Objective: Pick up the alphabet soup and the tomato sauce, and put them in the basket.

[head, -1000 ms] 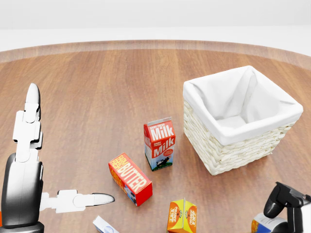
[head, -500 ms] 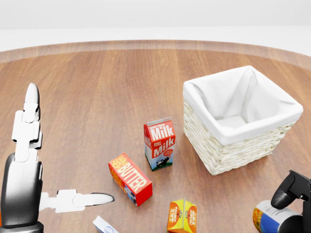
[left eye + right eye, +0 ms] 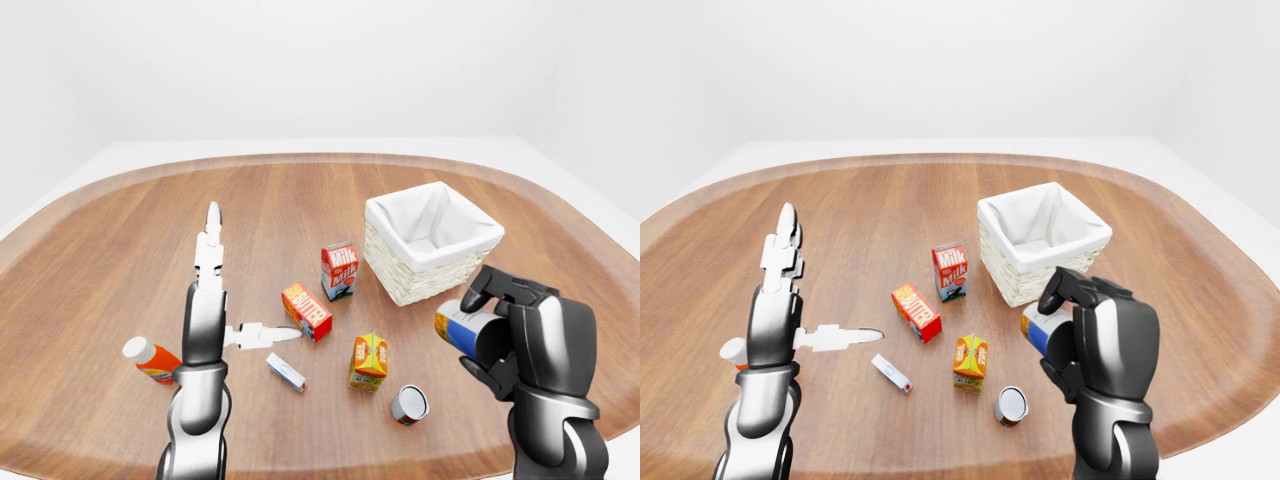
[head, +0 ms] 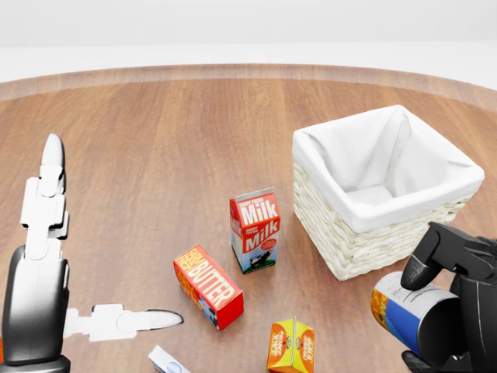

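Gripping a can with a blue, white and orange label [image 4: 404, 311], the right hand [image 3: 525, 340] holds it lifted clear of the wooden surface [image 3: 120, 260], its dark fingers wrapped round the can's body. Which of the two task cans it is cannot be read from the label. In the head view the can lies on its side in the grasp, just below and slightly right of the basket's [image 4: 386, 186] lower corner and not yet over its opening. The basket is woven wicker with a white cloth liner, and nothing shows inside it.

A second can [image 3: 409, 404] rests on the surface near the bottom of the left-eye view, its open-looking end turned toward the camera, just right of an orange juice carton [image 3: 368, 361]. Its label is also too small to read.

The left hand [image 3: 225, 300] is raised with its white fingers spread apart, holding nothing. Near it lie a butter box [image 4: 207, 286], a milk carton [image 4: 255, 230] standing upright, a small white packet [image 3: 286, 372], and an orange bottle [image 3: 150, 358] lying at the left.
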`<state>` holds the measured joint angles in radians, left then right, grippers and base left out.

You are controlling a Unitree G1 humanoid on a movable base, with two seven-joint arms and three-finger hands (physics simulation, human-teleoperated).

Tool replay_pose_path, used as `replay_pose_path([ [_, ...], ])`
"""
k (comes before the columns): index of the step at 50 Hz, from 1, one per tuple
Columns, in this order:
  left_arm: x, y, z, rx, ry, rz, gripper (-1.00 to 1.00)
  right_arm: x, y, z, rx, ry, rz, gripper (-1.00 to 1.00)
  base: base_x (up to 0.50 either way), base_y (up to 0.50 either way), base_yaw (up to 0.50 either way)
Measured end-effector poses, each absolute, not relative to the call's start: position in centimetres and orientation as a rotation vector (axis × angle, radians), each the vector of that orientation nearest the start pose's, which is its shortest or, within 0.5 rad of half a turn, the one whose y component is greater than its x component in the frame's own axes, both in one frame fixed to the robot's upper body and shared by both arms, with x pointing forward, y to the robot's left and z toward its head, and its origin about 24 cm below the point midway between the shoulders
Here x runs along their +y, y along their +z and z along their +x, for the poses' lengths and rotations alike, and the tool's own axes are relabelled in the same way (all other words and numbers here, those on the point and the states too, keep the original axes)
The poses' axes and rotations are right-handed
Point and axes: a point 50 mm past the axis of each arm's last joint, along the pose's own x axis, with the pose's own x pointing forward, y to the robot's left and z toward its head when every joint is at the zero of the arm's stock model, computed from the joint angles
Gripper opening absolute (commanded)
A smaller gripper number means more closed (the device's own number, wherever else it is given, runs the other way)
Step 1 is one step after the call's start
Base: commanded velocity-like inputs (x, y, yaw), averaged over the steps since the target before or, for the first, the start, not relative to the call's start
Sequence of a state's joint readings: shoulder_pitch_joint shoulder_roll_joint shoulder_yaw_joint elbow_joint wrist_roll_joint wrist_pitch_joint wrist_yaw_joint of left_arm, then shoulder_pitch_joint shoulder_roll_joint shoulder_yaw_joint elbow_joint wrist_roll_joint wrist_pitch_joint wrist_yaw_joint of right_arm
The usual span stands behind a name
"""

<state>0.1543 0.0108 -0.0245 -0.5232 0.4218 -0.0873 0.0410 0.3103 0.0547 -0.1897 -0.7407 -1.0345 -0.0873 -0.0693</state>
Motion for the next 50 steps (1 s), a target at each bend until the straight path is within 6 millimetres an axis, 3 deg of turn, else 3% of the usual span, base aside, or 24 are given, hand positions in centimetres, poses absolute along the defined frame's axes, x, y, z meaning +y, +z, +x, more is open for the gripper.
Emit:
replay_pose_path([
  [19, 15.2, 13.4, 20.9, -0.457, 0.114, 0.425, 1.0, -16.9, 18.7, 18.3, -0.578, -0.391, -1.082, -1.0, 0.0, 0.0, 0.0],
  [50, 15.2, 13.5, 20.9, -0.461, 0.115, 0.417, 1.0, -16.2, 22.3, 22.4, -0.655, -0.399, -1.069, -1.0, 0.0, 0.0, 0.0],
])
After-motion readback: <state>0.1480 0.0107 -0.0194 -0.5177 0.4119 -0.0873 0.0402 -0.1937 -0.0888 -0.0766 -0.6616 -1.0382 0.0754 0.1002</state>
